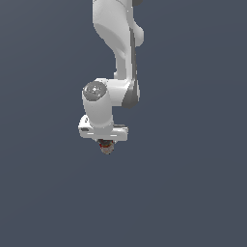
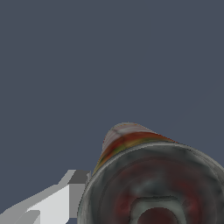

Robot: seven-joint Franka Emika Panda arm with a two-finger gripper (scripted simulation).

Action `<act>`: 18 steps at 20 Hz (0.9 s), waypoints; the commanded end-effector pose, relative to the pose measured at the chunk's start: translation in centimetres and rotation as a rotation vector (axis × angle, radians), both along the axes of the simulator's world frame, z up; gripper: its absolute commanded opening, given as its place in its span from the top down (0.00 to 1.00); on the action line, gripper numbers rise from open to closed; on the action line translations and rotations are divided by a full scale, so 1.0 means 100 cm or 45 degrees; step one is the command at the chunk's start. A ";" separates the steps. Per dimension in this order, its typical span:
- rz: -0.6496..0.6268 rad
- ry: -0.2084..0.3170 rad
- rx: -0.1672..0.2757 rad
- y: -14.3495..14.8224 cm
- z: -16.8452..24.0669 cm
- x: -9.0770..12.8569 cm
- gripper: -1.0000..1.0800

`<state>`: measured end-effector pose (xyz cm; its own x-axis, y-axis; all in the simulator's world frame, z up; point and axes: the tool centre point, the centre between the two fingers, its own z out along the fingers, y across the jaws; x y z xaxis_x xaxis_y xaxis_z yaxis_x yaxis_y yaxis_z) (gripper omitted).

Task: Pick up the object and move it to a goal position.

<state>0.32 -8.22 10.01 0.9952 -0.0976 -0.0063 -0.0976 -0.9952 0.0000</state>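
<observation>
The object (image 1: 105, 146) is a tiny can with a red band and tan-grey body, seen just under the white hand in the exterior view. My gripper (image 1: 105, 144) points down and its fingers are hidden behind the hand and the can. In the wrist view the can (image 2: 153, 175) fills the near field, its round grey end toward the camera and a red and yellow band behind it. One white and grey finger (image 2: 65, 197) lies against its side. The gripper is shut on the can, which hangs off any surface.
The white arm (image 1: 118, 48) comes down from the top of the exterior view. Behind everything is a plain dark blue-grey background with no other objects or edges visible.
</observation>
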 end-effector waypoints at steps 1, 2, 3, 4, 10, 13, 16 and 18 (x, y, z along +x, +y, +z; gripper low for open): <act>0.001 -0.007 -0.001 0.006 0.017 -0.001 1.00; 0.001 -0.007 -0.001 0.009 0.024 -0.002 1.00; 0.001 -0.007 -0.001 0.012 0.031 -0.003 1.00; 0.001 -0.007 -0.001 0.015 0.039 -0.004 1.00; 0.000 -0.007 -0.001 0.038 0.100 -0.012 1.00; 0.000 -0.007 -0.002 0.051 0.130 -0.016 1.00; 0.000 -0.007 -0.002 0.061 0.157 -0.019 1.00; 0.000 -0.007 -0.002 0.067 0.173 -0.021 1.00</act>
